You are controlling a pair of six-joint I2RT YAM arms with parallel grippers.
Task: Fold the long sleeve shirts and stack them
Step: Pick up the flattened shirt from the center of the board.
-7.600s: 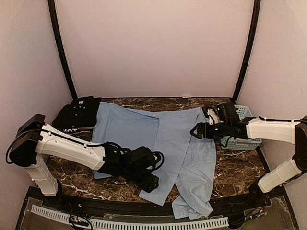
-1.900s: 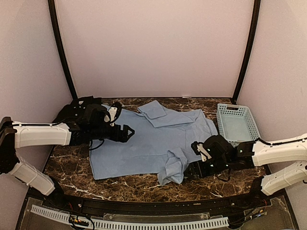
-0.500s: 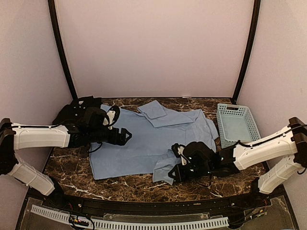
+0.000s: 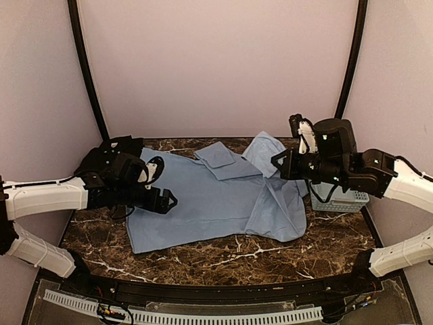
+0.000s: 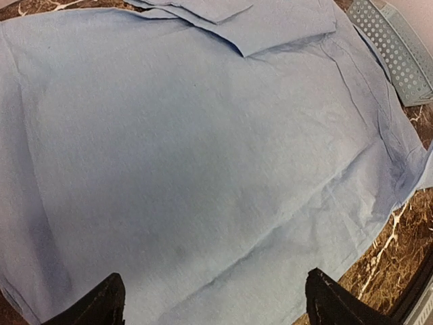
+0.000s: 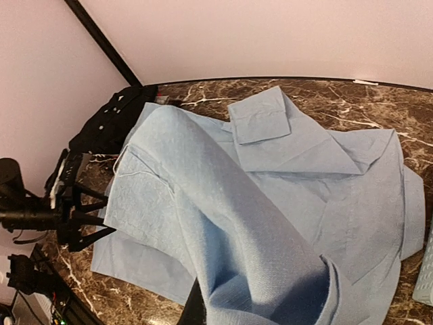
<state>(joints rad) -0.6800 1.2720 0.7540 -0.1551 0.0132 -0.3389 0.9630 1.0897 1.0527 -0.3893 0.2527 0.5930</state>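
The marble table [image 4: 223, 261] carries the light blue shirt [image 4: 203, 200], spread flat across its middle with a folded sleeve lying at the far edge. Half a second ago the shirt's right sleeve lay crumpled near the front edge. Now that sleeve is raised off the table and pulled toward the far right, and the cloth beneath it drapes down onto the shirt's right side.

The right arm, which had reached low over the front of the table, is now lifted high and bent over the basket [image 4: 336, 199]. The left arm lies low along the table from the left and has drawn back slightly.

The black shirt [image 4: 108, 152] sits bunched in the far left corner, behind the left arm.

The right gripper [image 4: 279, 162] is clamped on the raised sleeve. The left gripper [image 4: 166, 200] hovers over the shirt's left part with its fingers [image 5: 108, 301] spread wide, holding nothing.
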